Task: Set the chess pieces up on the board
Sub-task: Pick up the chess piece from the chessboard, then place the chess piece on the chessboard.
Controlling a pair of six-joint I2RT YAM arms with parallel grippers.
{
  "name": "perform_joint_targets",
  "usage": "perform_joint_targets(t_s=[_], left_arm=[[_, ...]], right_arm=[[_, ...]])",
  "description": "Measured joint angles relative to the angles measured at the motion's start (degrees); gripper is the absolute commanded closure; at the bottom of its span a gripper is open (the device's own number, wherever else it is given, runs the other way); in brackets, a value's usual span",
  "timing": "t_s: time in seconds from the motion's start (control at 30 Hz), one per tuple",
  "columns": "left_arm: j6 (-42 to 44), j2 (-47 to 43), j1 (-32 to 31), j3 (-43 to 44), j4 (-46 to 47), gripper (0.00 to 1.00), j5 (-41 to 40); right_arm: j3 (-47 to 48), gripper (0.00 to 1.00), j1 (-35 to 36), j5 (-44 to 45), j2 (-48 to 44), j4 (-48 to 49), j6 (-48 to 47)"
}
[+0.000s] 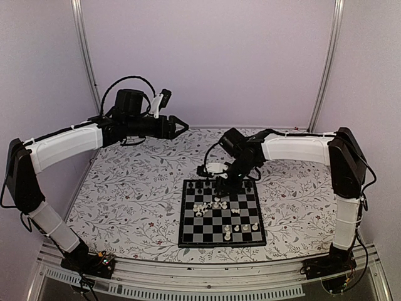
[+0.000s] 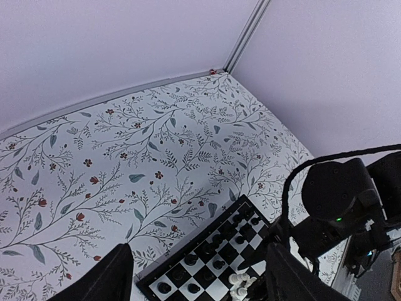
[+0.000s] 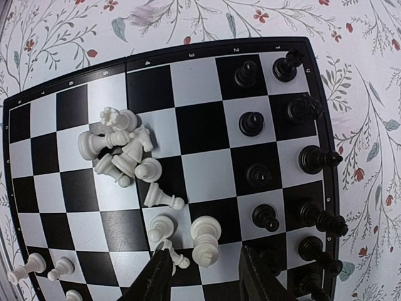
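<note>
Some black chess pieces (image 3: 308, 248) partly behind right end effector (image 3: 207, 279).

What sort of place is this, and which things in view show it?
Probably a robot test booth: plain walls and metal rails enclose a floral table, with left arm and right arm mounted at its edge.

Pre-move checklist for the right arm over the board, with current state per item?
1. Right gripper open: ok.
2. Upright white piece lined up with the gripper's gap: ok.
3. Room around that piece: not ok, smaller white pieces sit right beside it.
4. Left gripper off the board: ok.
5. White heap sorted: not ok, jumbled mid-board.
6. Finger height above the board: low, only a few cm.
</note>
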Motion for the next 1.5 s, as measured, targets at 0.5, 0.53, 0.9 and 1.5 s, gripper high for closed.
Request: perform_joint_targets(t_s=[0.5, 0.53, 0.9, 1.5], left_arm=[[0.0, 0.0, 0.0, 0.0, 0.0, 0.25, 0.0], [0.0, 0.0, 0.0, 0.0, 0.0, 0.25, 0.0], [0.0, 0.0, 0.0, 0.0, 0.0, 0.25, 0.1], [0.0, 0.0, 0.0, 0.0, 0.0, 0.24, 0.2]], right_arm=[[1.7, 0.92, 0.0, -1.1, 2.3, 0.1, 0.2], [1.8, 0.93, 0.0, -1.2, 2.3, 0.0, 0.3], [1.8, 0.93, 0.0, -2.9, -3.0, -2.7, -0.1], [-10.8, 0.92, 12.9, -7.5, -13.2, -6.5, -6.1]])
